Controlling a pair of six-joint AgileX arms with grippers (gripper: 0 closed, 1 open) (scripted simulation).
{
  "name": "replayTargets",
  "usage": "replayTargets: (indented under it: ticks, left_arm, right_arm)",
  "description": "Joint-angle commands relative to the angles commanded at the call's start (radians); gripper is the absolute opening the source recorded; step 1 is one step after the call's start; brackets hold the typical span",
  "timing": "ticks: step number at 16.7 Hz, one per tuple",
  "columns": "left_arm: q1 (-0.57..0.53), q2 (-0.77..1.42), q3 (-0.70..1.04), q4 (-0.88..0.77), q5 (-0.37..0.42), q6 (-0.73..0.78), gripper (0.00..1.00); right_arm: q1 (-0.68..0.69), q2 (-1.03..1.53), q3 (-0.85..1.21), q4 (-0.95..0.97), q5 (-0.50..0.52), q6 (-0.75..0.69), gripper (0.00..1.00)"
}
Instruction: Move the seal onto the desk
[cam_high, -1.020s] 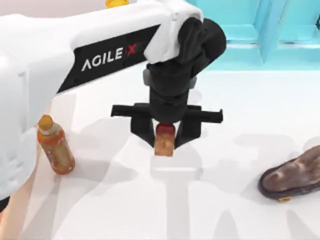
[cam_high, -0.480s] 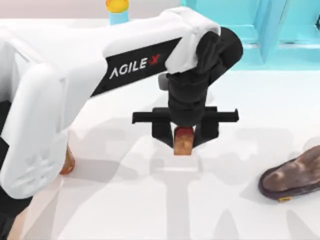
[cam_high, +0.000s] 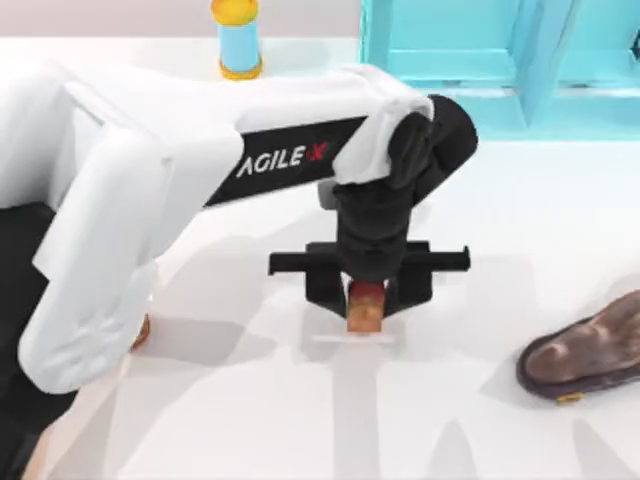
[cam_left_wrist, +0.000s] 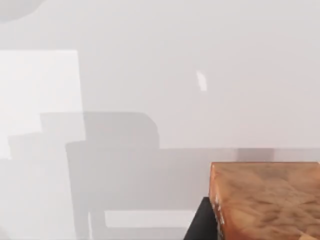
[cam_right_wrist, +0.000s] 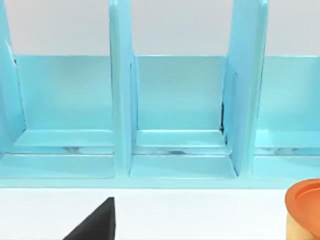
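The seal (cam_high: 367, 308), an orange-tan block with a red top, sits upright between the fingers of my left gripper (cam_high: 367, 300), which is shut on it near the middle of the white desk (cam_high: 480, 420). Its base is at or just above the desk surface. In the left wrist view the seal's tan body (cam_left_wrist: 265, 200) hangs close over the desk (cam_left_wrist: 150, 75), with a dark finger beside it. My right arm is parked facing the shelf.
A dark brown lumpy object (cam_high: 585, 350) lies at the right. A turquoise shelf unit (cam_high: 500, 60) stands at the back, its bays (cam_right_wrist: 180, 105) facing my right wrist. A blue bottle with a yellow cap (cam_high: 237, 35) stands at the back left. An orange-topped cylinder (cam_right_wrist: 305, 210) is near my right wrist.
My left gripper has carried the seal rightward and lowered it toward the desk. The arm now covers the orange bottle at the left.
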Motion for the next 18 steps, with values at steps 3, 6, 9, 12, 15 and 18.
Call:
replayTargets:
  ticks: [3, 6, 9, 12, 15, 18]
  left_arm:
    - [0.0, 0.002, -0.004, 0.005, 0.0, 0.0, 0.0]
    - [0.0, 0.002, -0.004, 0.005, 0.0, 0.0, 0.15]
    - [0.0, 0.002, -0.004, 0.005, 0.0, 0.0, 0.38]
    - [0.0, 0.002, -0.004, 0.005, 0.0, 0.0, 0.6]
    - [0.0, 0.002, -0.004, 0.005, 0.0, 0.0, 0.83]
    - [0.0, 0.002, -0.004, 0.005, 0.0, 0.0, 1.0]
  right_arm:
    - [0.0, 0.0, 0.0, 0.0, 0.0, 0.0, 1.0]
    - [0.0, 0.0, 0.0, 0.0, 0.0, 0.0, 1.0]
    - [0.0, 0.0, 0.0, 0.0, 0.0, 0.0, 1.0]
    - [0.0, 0.0, 0.0, 0.0, 0.0, 0.0, 1.0]
    - [0.0, 0.0, 0.0, 0.0, 0.0, 0.0, 1.0]
    - [0.0, 0.0, 0.0, 0.0, 0.0, 0.0, 1.0]
